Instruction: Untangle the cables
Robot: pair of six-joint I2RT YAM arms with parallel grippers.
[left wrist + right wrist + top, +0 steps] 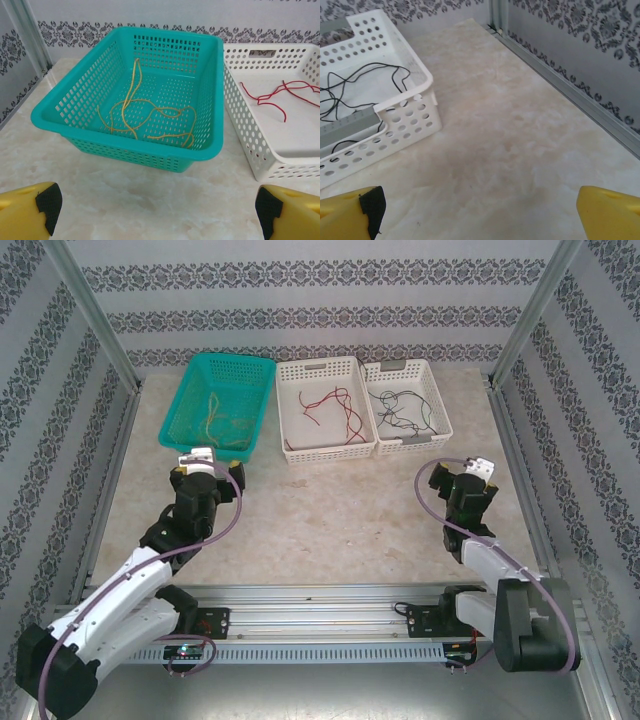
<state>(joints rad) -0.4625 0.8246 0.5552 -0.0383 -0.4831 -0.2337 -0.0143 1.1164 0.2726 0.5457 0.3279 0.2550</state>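
Yellow-tan cables (142, 112) lay loose in the teal basket (125, 144) at eleven o'clock on the marbled desk (330, 510). Red cables (340, 405) sat in the white basket (330, 452) at twelve, black cables (395, 410) in the second white basket (443, 420) toward one. The left pincer (197, 457) hovered at the teal basket's six o'clock, jaws wide apart and empty. The right pincer (479, 465), likewise spread and empty, hung at the second white basket's five o'clock.

A teal plastic basket with little holes (235, 359) sits at the upper left of the top view. Just right of it, in the upper middle, stands a white plastic basket with holes (330, 452). A second white basket with grey handles (441, 405) stands right beside that one. All three rest on a pale marble-look table (330, 520). Grey flowery wallpaper (300, 300) runs along the top.
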